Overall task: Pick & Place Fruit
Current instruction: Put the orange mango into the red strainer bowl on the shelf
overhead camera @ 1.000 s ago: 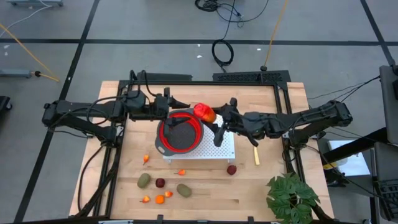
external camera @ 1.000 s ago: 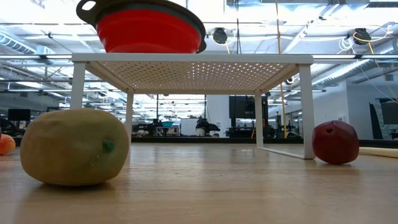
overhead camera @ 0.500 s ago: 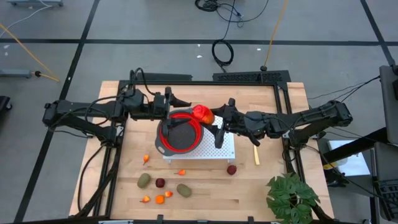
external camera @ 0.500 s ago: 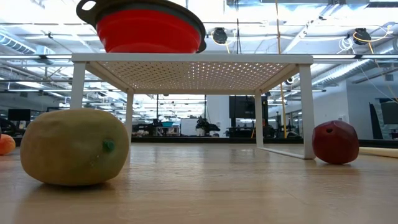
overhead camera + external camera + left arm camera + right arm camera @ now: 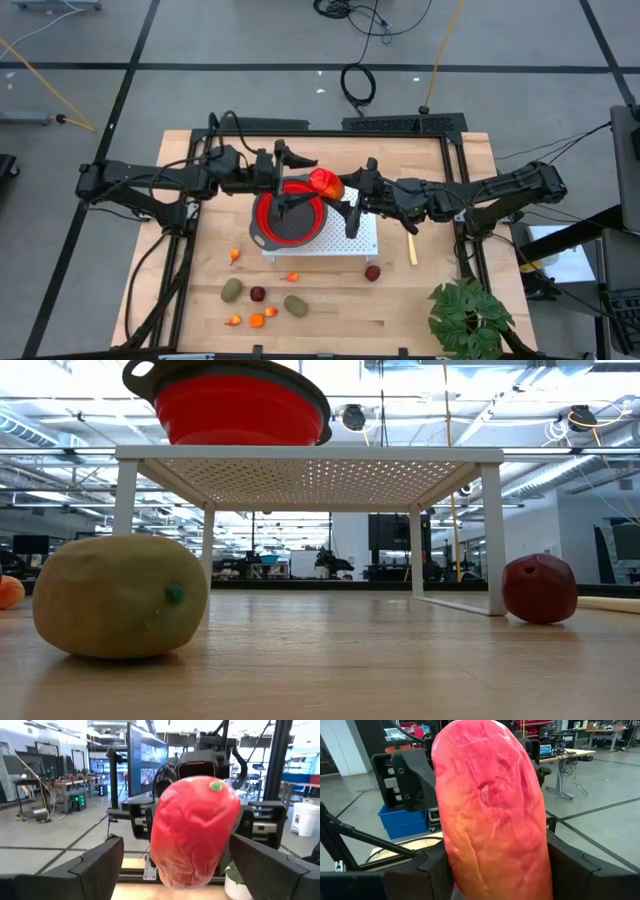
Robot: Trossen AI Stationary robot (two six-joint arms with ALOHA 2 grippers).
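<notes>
My right gripper [image 5: 342, 190] is shut on the red-orange mango [image 5: 325, 183], which is in the air over the far right rim of the red bowl [image 5: 290, 215]. My left gripper [image 5: 302, 182] is open above the bowl. Its fingers stand on either side of the mango [image 5: 195, 830], and I see no touch. On the table's near part rest two olive ovals [image 5: 232, 290] [image 5: 296, 305], two dark red balls [image 5: 258, 294] [image 5: 372, 272] and several orange bits [image 5: 257, 321]. The low view shows one oval [image 5: 120, 597] and one ball [image 5: 540, 588]. My right gripper pinches the mango between its two fingers [image 5: 432, 867], on the sides of its orange lower part [image 5: 470, 865]. The fingers come in level from the table's right and lie across the fruit. The mango is lifted clear, with its red end up.
The red bowl sits on a white perforated rack [image 5: 345, 240] at mid table. A light wooden stick [image 5: 411, 250] lies right of the rack. A green plant [image 5: 468, 315] stands at the near right corner. Bare wood lies around the fruit on the near side.
My left gripper has moved toward the table's right, out over the bowl, until its fingers stand around the mango. My right gripper and the mango have stayed about where they were.
</notes>
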